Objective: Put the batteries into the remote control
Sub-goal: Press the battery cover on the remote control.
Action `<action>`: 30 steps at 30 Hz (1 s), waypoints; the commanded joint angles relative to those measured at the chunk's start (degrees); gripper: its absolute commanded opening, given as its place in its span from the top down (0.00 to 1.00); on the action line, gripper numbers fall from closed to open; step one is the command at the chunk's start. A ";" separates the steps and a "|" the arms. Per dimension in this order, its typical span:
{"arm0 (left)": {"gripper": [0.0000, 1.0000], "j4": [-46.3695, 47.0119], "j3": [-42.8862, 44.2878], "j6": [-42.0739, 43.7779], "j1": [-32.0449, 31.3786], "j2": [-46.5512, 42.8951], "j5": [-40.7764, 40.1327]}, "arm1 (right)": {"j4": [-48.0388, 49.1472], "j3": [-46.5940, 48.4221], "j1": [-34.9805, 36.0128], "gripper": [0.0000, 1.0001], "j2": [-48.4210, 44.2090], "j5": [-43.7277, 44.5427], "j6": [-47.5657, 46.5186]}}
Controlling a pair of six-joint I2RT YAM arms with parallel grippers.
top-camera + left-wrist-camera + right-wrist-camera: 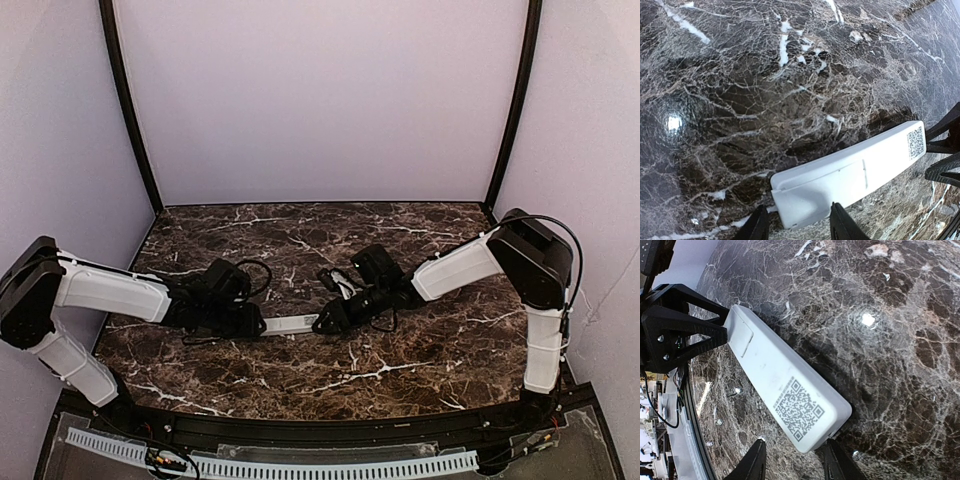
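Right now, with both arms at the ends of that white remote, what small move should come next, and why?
Probably clamp the right jaws on their end of the remote control, so the left jaws can work its back open. It lies label up, no open battery slot shows, and no batteries are in view.

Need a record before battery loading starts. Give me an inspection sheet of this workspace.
Surface: dark marbled table, glossy, lamp glare.
Job's things: white remote control spans the two arms, QR-label end toward the right arm; batteries, nothing seen.
Clutter: nothing seen.
Grippers: left gripper fingers closing on the plain end; right gripper fingers straddle the QR end, grip unclear.
Cables: black cable loops at the left wrist; second cable arcs over the right elbow.
Surroundings: pale walls, black corner posts.
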 commanded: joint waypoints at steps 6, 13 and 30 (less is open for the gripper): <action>0.65 -1.08 0.90 2.30 0.21 1.67 0.02 | -0.76 0.81 -0.52 0.62 0.55 0.34 -0.39; 0.68 -1.52 1.71 3.02 0.25 2.26 -0.19 | -0.76 0.89 -0.61 0.62 0.65 0.55 -0.37; 0.79 -1.81 2.72 3.01 0.21 5.55 2.45 | -0.73 1.97 -1.08 0.74 1.58 -0.30 -1.13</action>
